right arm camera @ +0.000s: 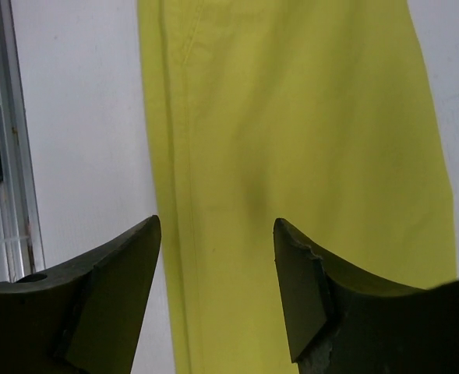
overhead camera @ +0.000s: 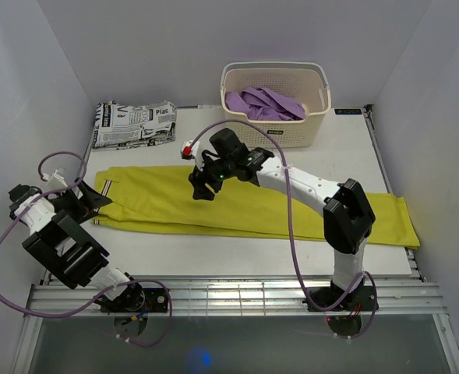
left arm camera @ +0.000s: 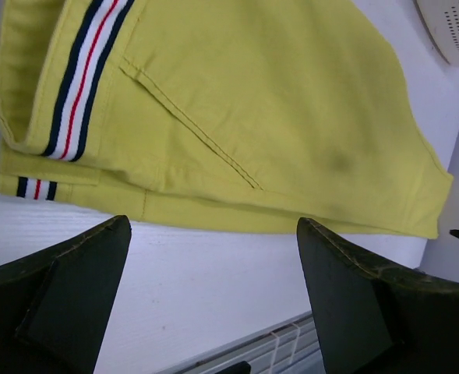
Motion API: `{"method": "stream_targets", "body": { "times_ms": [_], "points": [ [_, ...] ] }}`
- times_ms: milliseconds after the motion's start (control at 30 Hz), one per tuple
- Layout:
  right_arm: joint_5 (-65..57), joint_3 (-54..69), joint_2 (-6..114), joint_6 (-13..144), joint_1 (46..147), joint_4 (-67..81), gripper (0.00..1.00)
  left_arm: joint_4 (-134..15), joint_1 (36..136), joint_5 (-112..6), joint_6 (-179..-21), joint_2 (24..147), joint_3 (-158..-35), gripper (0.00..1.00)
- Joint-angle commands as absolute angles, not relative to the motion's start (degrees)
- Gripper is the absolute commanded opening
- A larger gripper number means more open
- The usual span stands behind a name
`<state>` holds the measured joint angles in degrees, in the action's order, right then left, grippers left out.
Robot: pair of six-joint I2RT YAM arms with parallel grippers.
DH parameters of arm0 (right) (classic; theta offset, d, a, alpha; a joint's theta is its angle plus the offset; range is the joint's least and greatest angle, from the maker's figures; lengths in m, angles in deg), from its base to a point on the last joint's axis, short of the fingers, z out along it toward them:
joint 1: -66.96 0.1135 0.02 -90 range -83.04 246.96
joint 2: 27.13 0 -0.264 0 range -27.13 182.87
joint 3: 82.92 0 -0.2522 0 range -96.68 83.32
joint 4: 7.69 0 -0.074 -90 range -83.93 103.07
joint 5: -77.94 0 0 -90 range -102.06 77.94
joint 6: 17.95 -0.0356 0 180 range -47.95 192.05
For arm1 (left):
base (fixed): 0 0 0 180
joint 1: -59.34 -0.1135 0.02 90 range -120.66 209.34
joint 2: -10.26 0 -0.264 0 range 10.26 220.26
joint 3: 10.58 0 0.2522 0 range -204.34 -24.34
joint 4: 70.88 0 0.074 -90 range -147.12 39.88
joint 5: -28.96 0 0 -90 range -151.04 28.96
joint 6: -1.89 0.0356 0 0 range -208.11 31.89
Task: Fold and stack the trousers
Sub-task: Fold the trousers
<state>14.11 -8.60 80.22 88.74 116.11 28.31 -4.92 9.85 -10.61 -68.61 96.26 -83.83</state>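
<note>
The left claw [overhead camera: 89, 201] sits wide open at the striped waistband end of the long yellow-green cotton trousers [overhead camera: 237, 206], which lie flat along the white counter [overhead camera: 213, 253]. The right claw [overhead camera: 202, 187] hovers over the thigh, jaws spread and empty. Each should pinch both layers squarely before folding, I judge. Beyond lie a folded newsprint-patterned garment [overhead camera: 134, 123] and a cream perforated plastic basket [overhead camera: 291, 132].

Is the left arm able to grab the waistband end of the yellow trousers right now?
Probably yes: the left gripper is open right beside the striped waistband, and nothing lies between them.
</note>
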Motion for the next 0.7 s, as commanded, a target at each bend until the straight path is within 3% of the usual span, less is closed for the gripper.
{"method": "stream_targets", "body": {
  "times_ms": [0,67,300,667],
  "points": [
    [9.39,-10.11,82.02,81.20,119.77,13.13,0.66,-6.48,9.16,-9.35,-74.37,93.68,-81.48,0.98],
    [7.11,-10.54,85.44,77.00,121.27,4.55,0.67,-10.79,9.07,-14.16,-77.11,92.18,-78.93,0.98],
    [7.27,-25.73,102.06,73.11,126.99,-0.77,0.63,-18.00,8.54,-18.24,-82.57,94.98,-76.11,0.98],
    [2.80,-28.31,113.40,79.50,130.85,-10.62,0.60,-25.74,8.54,-15.78,-87.50,101.22,-73.48,0.98]
  ]
}}
